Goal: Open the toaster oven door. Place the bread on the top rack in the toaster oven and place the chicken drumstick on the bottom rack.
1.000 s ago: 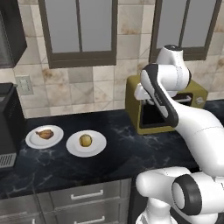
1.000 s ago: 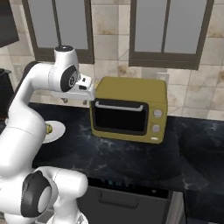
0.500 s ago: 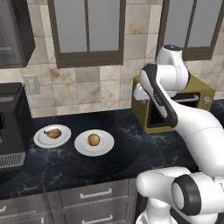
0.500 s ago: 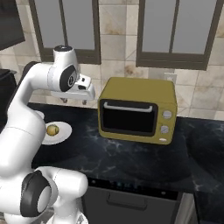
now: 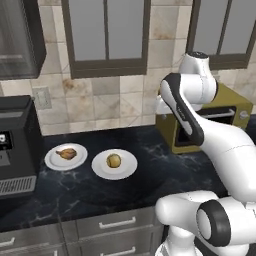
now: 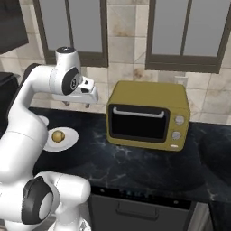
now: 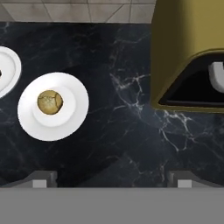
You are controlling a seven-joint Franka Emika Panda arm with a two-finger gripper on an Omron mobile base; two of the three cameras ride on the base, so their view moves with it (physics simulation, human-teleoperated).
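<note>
The fingers are standing spread wide and empty, hovering above the black marble table between the toaster oven and the plated bread. The toaster oven door is sitting shut, so the arm is likely needing to come in square to the silver bar handle along its upper edge and pull down evenly. The chicken drumstick is lying on its own plate beside the black coffee machine, under beige wall tile and grey cabinets.

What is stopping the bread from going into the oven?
The oven door is shut, so it blocks the way to the racks inside. The bread sits on its plate left of the oven; bare counter lies between them.
</note>
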